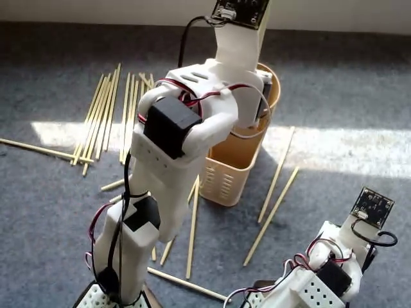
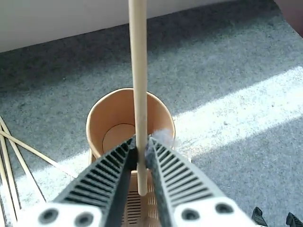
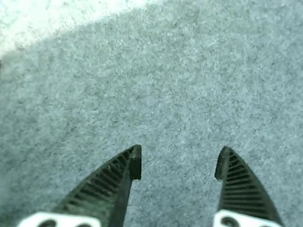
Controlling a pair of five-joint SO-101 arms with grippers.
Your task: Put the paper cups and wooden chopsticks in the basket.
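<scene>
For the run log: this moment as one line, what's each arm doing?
left jaws: shut on wooden chopstick, over basket | right jaws: open, above carpet | remaining: loose chopsticks scattered on carpet

This looks like an indoor room; whether it is a home or an office, I cannot tell. A grey carpet [image 1: 359,83] lies all around the basket [image 1: 223,183]. A pale wall [image 1: 96,9] rises behind the basket, and a band of sunlight [image 1: 347,154] crosses the carpet beside it.
</scene>
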